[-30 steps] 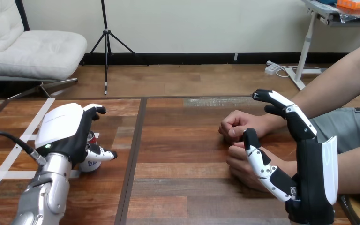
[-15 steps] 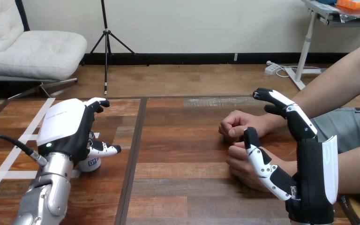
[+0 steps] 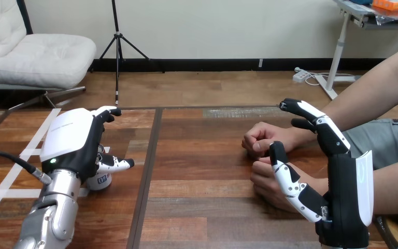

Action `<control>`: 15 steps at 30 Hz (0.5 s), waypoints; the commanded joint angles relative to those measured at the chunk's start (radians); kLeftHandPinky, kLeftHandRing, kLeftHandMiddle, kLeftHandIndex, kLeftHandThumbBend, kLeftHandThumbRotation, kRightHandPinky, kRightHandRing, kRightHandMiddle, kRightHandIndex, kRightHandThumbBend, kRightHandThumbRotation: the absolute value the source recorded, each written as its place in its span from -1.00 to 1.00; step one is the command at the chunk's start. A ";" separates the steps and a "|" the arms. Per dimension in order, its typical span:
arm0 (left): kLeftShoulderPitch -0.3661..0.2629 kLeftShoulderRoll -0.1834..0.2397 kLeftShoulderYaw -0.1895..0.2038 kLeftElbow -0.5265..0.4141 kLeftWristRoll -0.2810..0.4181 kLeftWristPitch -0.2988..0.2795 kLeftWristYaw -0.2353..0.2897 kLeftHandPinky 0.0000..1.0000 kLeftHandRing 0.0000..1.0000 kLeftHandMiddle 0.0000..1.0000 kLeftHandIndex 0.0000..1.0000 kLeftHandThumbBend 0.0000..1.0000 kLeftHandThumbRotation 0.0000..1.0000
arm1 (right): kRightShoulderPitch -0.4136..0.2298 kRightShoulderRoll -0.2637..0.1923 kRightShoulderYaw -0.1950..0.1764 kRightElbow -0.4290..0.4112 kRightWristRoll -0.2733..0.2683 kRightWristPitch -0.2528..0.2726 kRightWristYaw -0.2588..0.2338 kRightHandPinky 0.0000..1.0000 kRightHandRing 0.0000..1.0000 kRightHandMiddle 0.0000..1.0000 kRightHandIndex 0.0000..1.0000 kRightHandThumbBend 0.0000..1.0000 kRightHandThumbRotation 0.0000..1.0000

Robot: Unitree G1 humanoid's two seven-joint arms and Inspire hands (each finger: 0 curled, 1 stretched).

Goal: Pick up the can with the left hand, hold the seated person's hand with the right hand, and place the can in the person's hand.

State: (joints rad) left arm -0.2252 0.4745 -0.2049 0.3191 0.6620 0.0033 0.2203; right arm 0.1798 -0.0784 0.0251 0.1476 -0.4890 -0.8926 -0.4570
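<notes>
**L hand over can, R hand open by person's hands**

Your left hand (image 3: 70, 142) sits arched over the can (image 3: 99, 180), which stands upright on the table (image 3: 202, 171) at the left side. Fingers loose, not closed round it, w/ thumb sticking out to the can's right; contact can't be told. Your right hand (image 3: 344, 207) is upright and spread wide. Its thumb crosses in front of the person's nearer hand (image 3: 261, 181), and its fingers are raised by the wrist of the person's farther hand (image 3: 259, 139). No grasp seen. Both of the person's hands are loosely fisted on the table.
</notes>
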 commanded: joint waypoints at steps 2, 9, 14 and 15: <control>-0.031 0.018 0.028 -0.006 -0.005 -0.018 0.025 0.20 0.42 0.56 0.58 0.51 -0.81 | -0.067 0.005 -0.008 -0.001 -0.003 -0.003 -0.007 0.40 0.56 0.57 0.43 -0.36 -0.46; -0.031 0.024 0.028 0.006 -0.009 -0.042 0.035 0.21 0.42 0.57 0.58 0.56 -0.83 | -0.064 0.007 -0.007 -0.003 -0.003 0.001 -0.006 0.39 0.56 0.57 0.43 -0.35 -0.44; -0.029 0.026 0.030 0.009 -0.008 -0.051 0.034 0.22 0.44 0.60 0.58 0.59 -0.84 | -0.061 0.005 -0.007 -0.007 -0.006 0.001 -0.005 0.38 0.55 0.57 0.43 -0.35 -0.43; -0.029 0.027 0.030 0.009 -0.008 -0.053 0.035 0.23 0.44 0.60 0.58 0.60 -0.84 | -0.061 0.005 -0.007 -0.008 -0.006 0.001 -0.005 0.38 0.55 0.57 0.43 -0.35 -0.43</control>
State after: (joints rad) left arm -0.2249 0.4747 -0.1976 0.3229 0.6553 -0.0261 0.2318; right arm 0.1797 -0.0782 0.0252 0.1476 -0.4895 -0.8925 -0.4570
